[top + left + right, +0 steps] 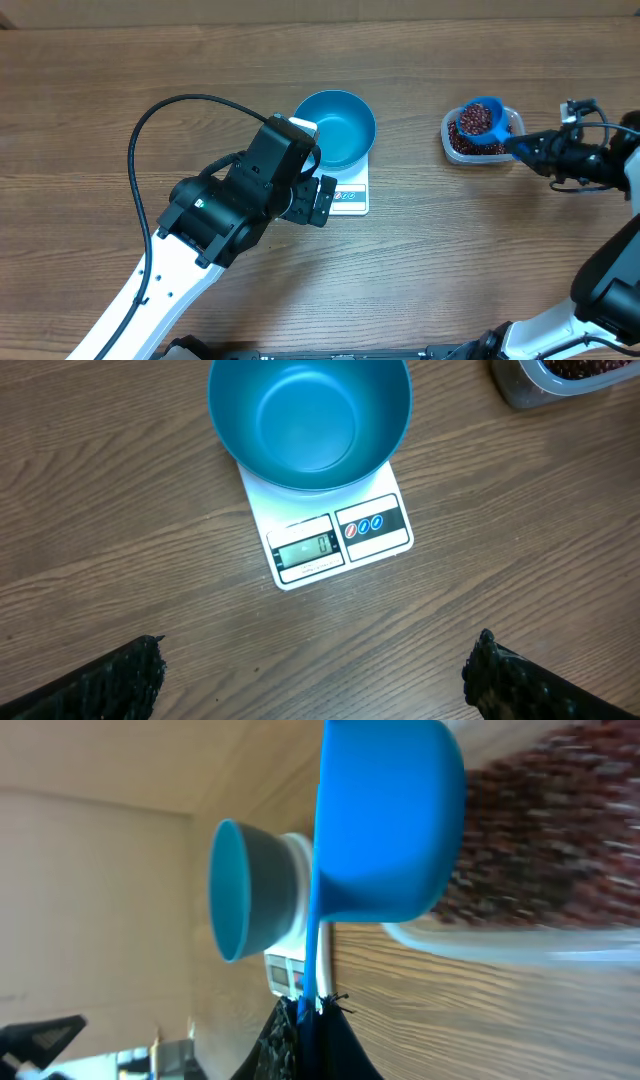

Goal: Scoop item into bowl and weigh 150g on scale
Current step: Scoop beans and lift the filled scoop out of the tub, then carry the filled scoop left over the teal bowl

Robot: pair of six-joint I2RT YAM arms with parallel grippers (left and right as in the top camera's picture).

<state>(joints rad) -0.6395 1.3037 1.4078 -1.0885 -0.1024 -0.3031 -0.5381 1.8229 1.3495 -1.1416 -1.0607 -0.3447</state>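
Right now my left fingers stand wide apart with nothing between them, their dark tips showing at the two lower corners of the left wrist view. They hang over the wooden worktop just on the near side of the scale. The scale is a flat white rectangle lying on the worktop, with its display window and button panel along the edge that faces my left arm. The display seems to show a single zero, though the digit is small. The round blue bowl sits on the far part of the scale and overhangs the platform on both sides. Its inside shows only smooth blue. My right fingers are together, clamped on the thin handle of the small blue scoop, which reaches out from them toward my left side. From overhead the cup of the scoop faces up and is filled with dark red-brown beans. It is over the clear plastic tub, which stands on the worktop well to the right of the scale and holds a loose heap of the same beans. The underside of the scoop is clear of that heap. From my right wrist the scoop's blue cup fills the middle of the view, with the tub and its blurred beans behind it and the bowl and scale farther off.
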